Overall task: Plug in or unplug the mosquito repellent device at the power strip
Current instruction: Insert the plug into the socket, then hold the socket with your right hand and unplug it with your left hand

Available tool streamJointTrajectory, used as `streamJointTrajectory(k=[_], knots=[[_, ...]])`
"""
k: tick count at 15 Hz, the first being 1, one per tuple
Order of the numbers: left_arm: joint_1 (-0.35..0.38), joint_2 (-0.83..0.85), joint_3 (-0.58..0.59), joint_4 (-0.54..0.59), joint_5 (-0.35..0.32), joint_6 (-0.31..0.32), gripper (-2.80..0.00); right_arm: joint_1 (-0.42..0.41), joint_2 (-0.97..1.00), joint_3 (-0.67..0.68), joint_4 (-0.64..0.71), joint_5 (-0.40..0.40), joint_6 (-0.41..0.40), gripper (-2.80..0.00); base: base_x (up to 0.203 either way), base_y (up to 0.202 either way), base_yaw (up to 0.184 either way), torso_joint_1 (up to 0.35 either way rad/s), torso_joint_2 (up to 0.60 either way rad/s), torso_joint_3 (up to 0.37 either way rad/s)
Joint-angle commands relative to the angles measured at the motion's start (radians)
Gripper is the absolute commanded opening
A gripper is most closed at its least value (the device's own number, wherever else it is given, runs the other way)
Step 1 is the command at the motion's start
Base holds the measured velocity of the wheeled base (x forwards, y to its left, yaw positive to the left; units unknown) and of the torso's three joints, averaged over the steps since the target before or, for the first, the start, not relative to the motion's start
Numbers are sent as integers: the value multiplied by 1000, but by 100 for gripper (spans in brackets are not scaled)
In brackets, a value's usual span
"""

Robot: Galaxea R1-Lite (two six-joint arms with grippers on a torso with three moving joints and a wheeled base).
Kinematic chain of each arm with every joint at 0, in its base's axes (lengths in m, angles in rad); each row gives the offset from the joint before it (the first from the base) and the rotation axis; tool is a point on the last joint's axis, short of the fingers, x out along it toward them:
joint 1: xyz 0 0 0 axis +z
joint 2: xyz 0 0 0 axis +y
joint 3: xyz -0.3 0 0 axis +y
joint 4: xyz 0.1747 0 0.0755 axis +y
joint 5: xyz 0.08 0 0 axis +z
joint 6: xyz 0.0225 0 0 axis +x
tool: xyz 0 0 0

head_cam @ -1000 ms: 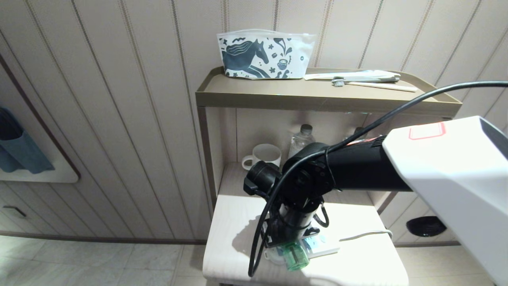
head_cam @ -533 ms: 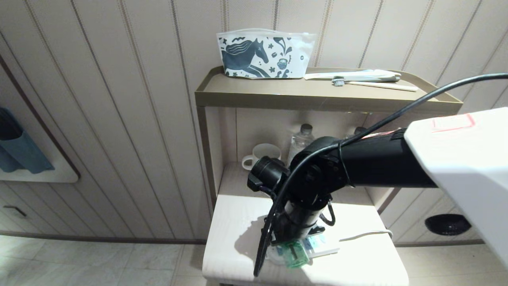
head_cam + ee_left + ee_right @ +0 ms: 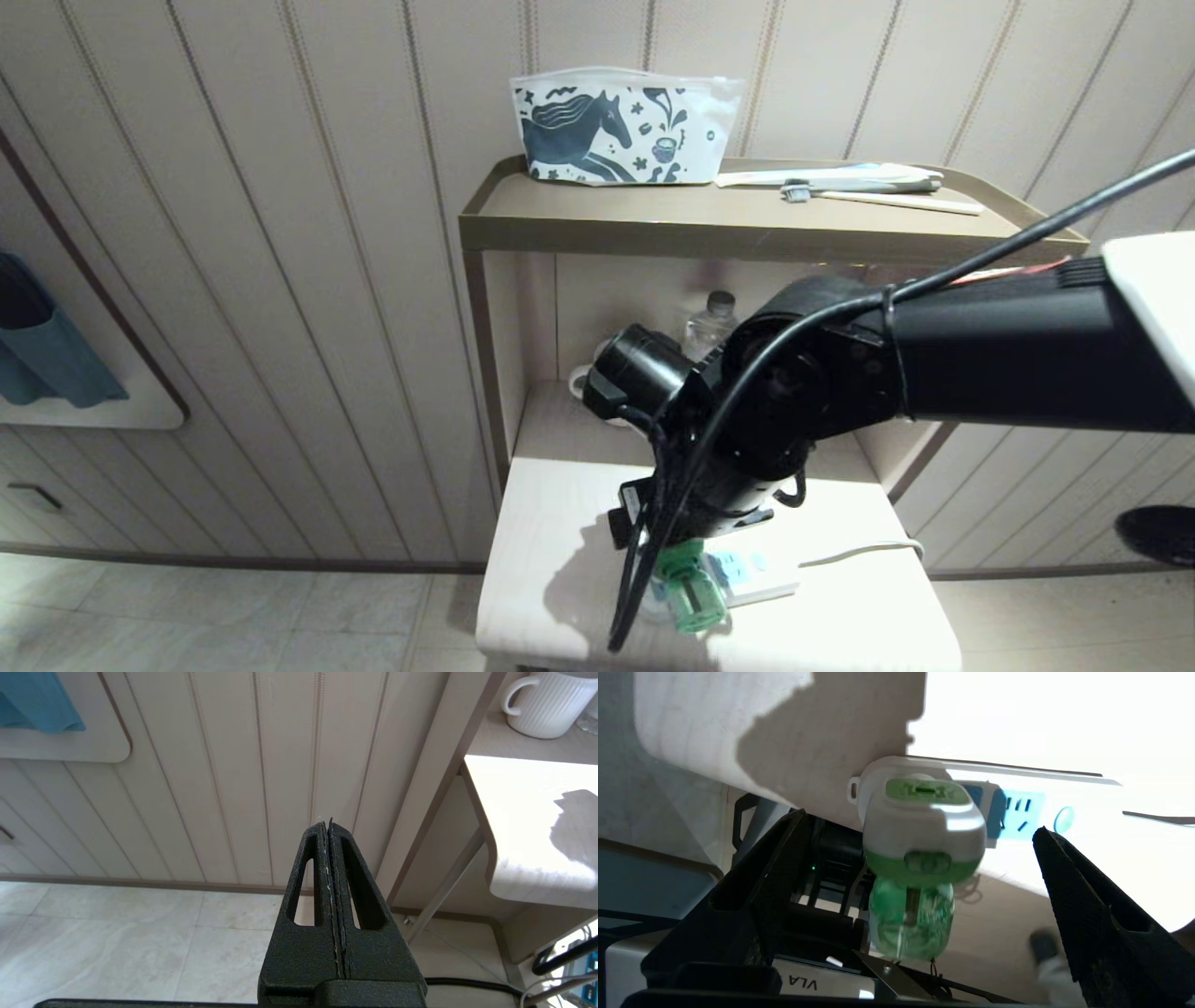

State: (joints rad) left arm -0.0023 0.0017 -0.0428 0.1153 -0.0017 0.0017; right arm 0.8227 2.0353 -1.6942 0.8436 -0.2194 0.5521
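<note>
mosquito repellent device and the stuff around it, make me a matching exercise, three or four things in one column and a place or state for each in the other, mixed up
Things:
1. mosquito repellent device
2. right gripper
3. left gripper
4. horse-print pouch

Places or states:
A. shut, held off to the side, away from the table
B. on the top shelf, against the wall
C. seated at one end of the power strip
D. open, fingers apart on either side of the green bottle

Pairs: 1-C, 2-D, 3-A, 4-B
</note>
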Motion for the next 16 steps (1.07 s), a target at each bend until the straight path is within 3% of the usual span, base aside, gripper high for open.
streamJointTrajectory(k=[1, 10, 11, 13, 16], knots=[[0, 1, 0, 1, 0, 0, -280, 16, -103, 19, 4, -6, 3, 0, 0, 0, 0, 0, 0, 0], [1, 1, 0, 1, 0, 0, -280, 47, -351, 137, 5, -40, 3, 0, 0, 0, 0, 0, 0, 0], [0, 1, 0, 1, 0, 0, -280, 47, -397, 175, 2, -67, 3, -280, 0, 0, 0, 0, 0, 0], [0, 1, 0, 1, 0, 0, -280, 45, -487, 240, -6, -131, 9, -280, 0, 0, 0, 0, 0, 0], [-1, 1, 0, 1, 0, 0, -280, 22, -633, 319, -37, -164, 21, -280, 0, 0, 0, 0, 0, 0]])
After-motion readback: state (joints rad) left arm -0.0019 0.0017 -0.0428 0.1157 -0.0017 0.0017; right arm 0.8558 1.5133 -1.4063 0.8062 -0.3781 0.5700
